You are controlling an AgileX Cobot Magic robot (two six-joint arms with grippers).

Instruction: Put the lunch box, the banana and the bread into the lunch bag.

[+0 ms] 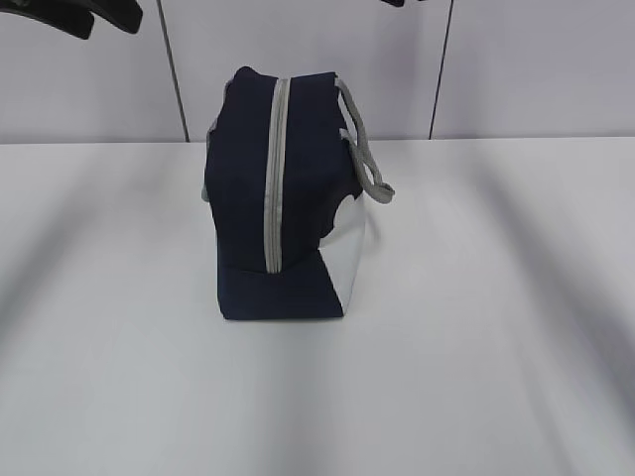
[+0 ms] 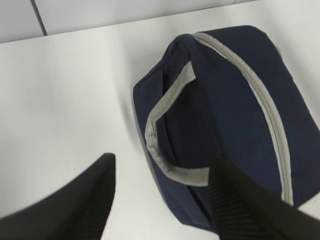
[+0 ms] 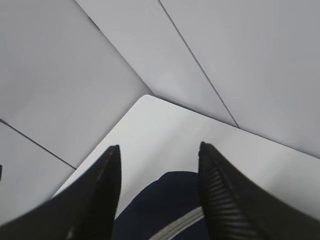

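White table (image 1: pixel 496 347), bag (image 1: pixel 283 198) standing mid-table, zipper (image 1: pixel 277 178) shut.
Both grippers, left (image 2: pixel 160 195) and right (image 3: pixel 159 165), hover high up on either side of it, jaws apart and empty; its zipper end faces the exterior camera.

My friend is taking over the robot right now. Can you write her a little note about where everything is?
Left claw: open, empty, high up to the left of the bag.
Right claw: open, empty, also high up, to the right of it.
Bag: upright mid-table, zipper looks fully closed.
Lunch box, banana, bread: not visible in any view; they may be inside, cannot tell.
Left: if they are inside, nothing; otherwise unzip and pack all three.
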